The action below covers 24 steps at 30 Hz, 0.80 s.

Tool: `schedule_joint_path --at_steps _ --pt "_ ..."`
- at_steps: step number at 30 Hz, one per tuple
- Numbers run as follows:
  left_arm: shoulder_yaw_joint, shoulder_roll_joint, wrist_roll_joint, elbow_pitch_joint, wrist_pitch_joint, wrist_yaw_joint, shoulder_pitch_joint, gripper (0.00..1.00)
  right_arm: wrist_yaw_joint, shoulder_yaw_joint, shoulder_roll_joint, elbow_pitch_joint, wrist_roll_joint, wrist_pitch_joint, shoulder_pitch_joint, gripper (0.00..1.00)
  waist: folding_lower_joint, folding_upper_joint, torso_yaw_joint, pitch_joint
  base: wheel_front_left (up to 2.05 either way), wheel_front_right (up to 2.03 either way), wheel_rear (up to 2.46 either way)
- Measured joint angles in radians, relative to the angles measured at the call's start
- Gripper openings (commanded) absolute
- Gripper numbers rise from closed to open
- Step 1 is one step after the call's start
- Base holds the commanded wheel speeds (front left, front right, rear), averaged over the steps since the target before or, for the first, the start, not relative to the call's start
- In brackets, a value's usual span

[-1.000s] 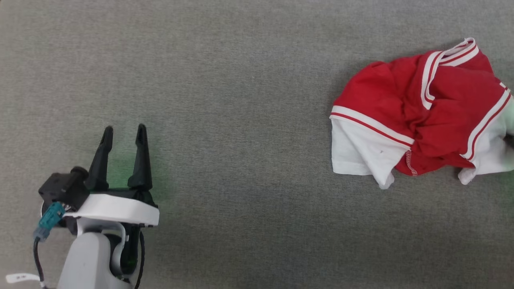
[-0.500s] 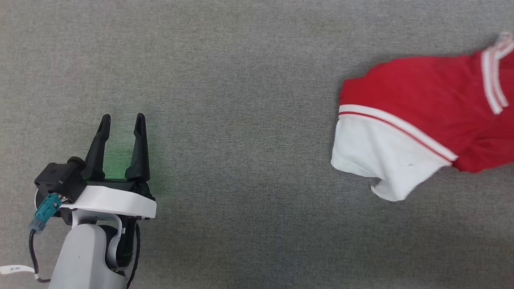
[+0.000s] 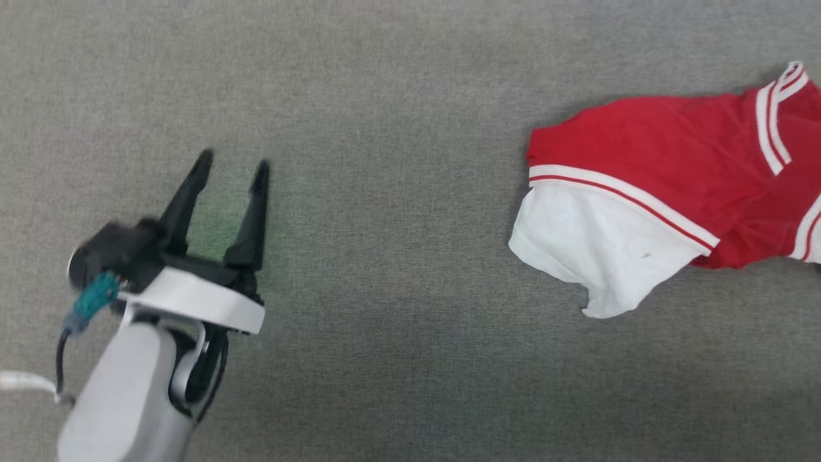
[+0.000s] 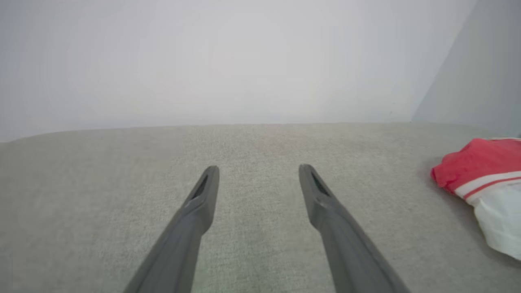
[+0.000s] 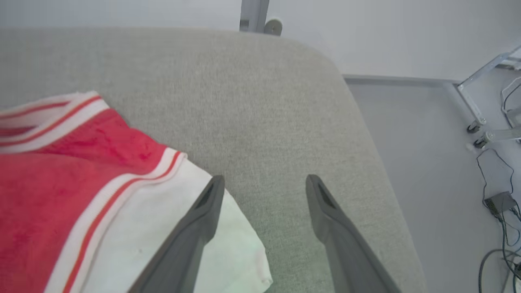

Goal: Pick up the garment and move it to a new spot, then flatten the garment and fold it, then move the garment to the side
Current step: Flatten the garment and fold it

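The garment (image 3: 641, 151) lies on the grey fabric surface at the right of the head view, red body spread out, one white sleeve (image 3: 596, 247) toward me, its right part cut off by the frame edge. My left gripper (image 3: 233, 163) hovers open far to its left with nothing between its fingers. In the left wrist view the left gripper (image 4: 258, 169) points over bare fabric, and the garment (image 4: 480, 162) sits at the right edge. In the right wrist view my right gripper (image 5: 265, 179) is open above the garment's other white sleeve (image 5: 163, 228), its left finger (image 5: 203, 211) over the sleeve's edge.
The grey padded surface (image 3: 385, 192) stretches wide between the left gripper and the garment. In the right wrist view its rounded edge (image 5: 366, 134) drops to a floor with cables (image 5: 498, 191) and a wheeled metal frame (image 5: 476, 106). A pale wall stands behind.
The garment went from a crumpled heap to a wider, flatter spread reaching past the right edge. My left gripper has moved forward and right and tilted to the right.
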Motion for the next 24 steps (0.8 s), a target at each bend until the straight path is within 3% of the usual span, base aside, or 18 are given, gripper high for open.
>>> schedule_joint_path --at_steps 4,7,8,9,14,18,24 --pt "-0.179 0.129 -0.094 -0.019 0.042 0.0 -0.114 1.0 0.0 -0.039 0.031 -0.069 0.007 -0.104 0.014 1.0 0.0 0.0 -0.016 -0.022 0.0 0.0 0.0" --pt "-0.334 0.217 -0.18 -0.062 0.172 0.0 -0.23 1.0 0.0 -0.058 0.084 -0.138 0.014 -0.174 0.017 1.0 0.0 -0.0001 -0.039 -0.036 0.0 0.0 0.0" --pt "-0.426 0.249 -0.272 -0.086 0.286 0.0 -0.304 1.0 0.0 -0.049 0.119 -0.185 0.003 -0.218 0.019 1.0 0.0 0.0 -0.06 -0.043 0.0 0.0 0.0" --pt "-0.426 0.249 -0.272 -0.086 0.286 0.0 -0.304 1.0 0.0 -0.049 0.119 -0.185 0.003 -0.218 0.019 1.0 0.0 0.0 -0.06 -0.043 0.0 0.0 0.0" --pt "-0.579 0.266 -0.499 -0.088 0.572 -0.002 -0.454 1.0 0.0 0.033 0.229 -0.262 -0.015 -0.275 0.009 1.0 0.0 0.0 -0.121 -0.05 0.0 0.0 0.0" --pt "-0.633 0.214 -0.664 -0.025 0.774 -0.002 -0.519 1.0 0.0 0.097 0.288 -0.279 -0.03 -0.308 0.008 1.0 0.0 0.0 -0.175 -0.047 0.0 0.0 0.0" --pt "-0.661 0.17 -0.802 0.098 0.977 0.025 -0.541 1.0 0.0 0.17 0.327 -0.298 -0.039 -0.332 0.008 1.0 0.0 0.0 -0.249 -0.036 0.0 0.0 0.0"
